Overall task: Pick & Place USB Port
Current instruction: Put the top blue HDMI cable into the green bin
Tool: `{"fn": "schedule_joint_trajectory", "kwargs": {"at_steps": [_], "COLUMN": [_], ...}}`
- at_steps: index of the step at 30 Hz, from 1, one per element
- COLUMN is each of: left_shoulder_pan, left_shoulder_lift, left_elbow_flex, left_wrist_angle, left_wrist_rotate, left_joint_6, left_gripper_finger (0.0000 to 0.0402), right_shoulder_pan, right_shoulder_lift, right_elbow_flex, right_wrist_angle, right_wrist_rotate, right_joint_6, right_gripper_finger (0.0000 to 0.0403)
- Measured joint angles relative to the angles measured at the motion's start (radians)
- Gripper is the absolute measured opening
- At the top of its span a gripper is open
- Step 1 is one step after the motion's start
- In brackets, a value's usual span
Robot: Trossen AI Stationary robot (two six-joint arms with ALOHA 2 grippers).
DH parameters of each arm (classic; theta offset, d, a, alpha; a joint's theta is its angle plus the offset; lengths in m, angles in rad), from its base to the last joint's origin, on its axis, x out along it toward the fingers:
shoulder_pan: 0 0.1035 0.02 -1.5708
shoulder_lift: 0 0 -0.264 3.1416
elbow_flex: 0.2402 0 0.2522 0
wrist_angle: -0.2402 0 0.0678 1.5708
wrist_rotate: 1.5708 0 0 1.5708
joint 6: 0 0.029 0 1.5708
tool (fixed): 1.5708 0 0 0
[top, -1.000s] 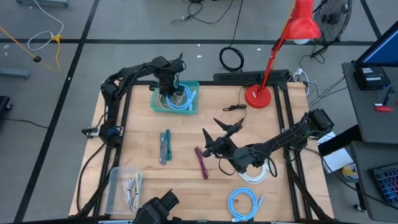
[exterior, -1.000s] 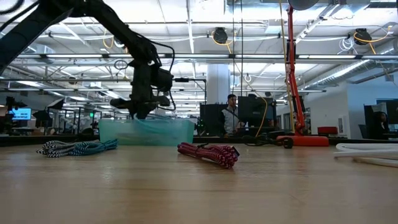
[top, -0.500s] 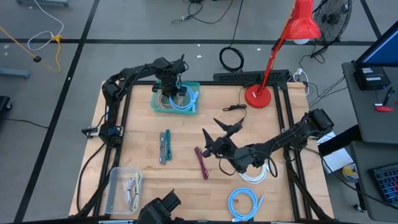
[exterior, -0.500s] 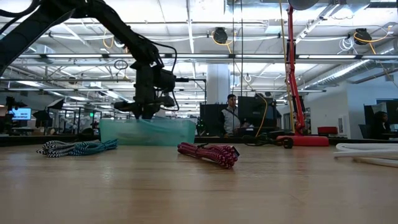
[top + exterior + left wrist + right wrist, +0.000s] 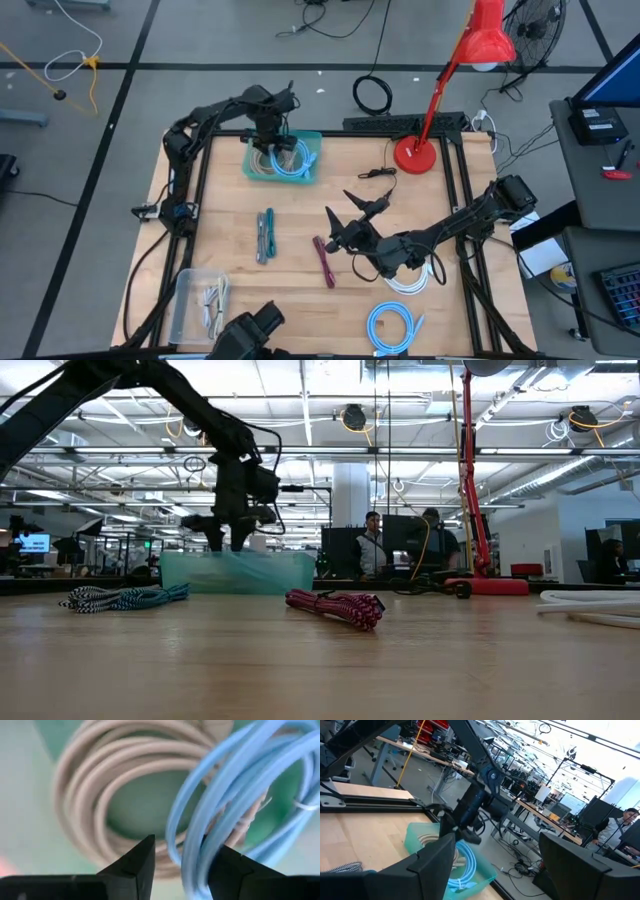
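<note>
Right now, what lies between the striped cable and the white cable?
In the high view, the magenta cable lies between the striped cable and white cable, partly under the right gripper.

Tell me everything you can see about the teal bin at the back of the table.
The teal bin is a shallow, translucent, plastic-looking rectangular tray sitting flat near the table's far edge on the left arm's side. It holds a coiled beige cable and a coiled light blue cable, the blue one lying partly over the beige. The left gripper hangs just over the bin, its fingers parted around strands of the blue coil.
</note>
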State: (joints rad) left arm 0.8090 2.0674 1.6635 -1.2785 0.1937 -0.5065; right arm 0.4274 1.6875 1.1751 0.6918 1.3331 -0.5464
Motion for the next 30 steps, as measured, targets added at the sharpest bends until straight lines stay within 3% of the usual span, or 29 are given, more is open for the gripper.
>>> {"fn": "schedule_joint_trajectory", "kwargs": {"at_steps": [7,15,18,22,26,30], "left_shoulder_pan": [0.021,-0.019,-0.026,-0.024,-0.018,-0.017], "left_shoulder_lift": [-0.001,-0.015,-0.015,-0.015,-0.015,-0.015], "left_elbow_flex": [0.173,0.226,0.2,0.171,0.169,0.169], "left_wrist_angle": [-0.268,-0.264,-0.265,-0.266,-0.258,-0.228], "left_wrist_rotate": [-0.026,-0.091,-0.117,-0.199,-0.306,-0.301], "left_joint_6": [0.057,0.048,0.037,0.062,0.06,0.055], "left_gripper_finger": [0.016,0.0157,0.0121,0.0022,0.0006,0.0003], "right_shoulder_pan": [0.0,0.0,0.006,0.006,0.006,0.006], "right_shoulder_lift": [0.0,0.0,0.0,0.0,0.001,0.001], "right_elbow_flex": [0.0,0.0,0.0,0.0,0.0,0.0], "right_wrist_angle": [0.0,0.0,0.0,0.0,0.0,0.0], "right_wrist_rotate": [0.001,0.001,0.001,0.001,0.001,0.001], "right_joint_6": [-0.014,-0.015,-0.016,-0.016,-0.019,-0.019], "right_gripper_finger": [0.0277,0.0277,0.0277,0.0277,0.0277,0.0277]}}
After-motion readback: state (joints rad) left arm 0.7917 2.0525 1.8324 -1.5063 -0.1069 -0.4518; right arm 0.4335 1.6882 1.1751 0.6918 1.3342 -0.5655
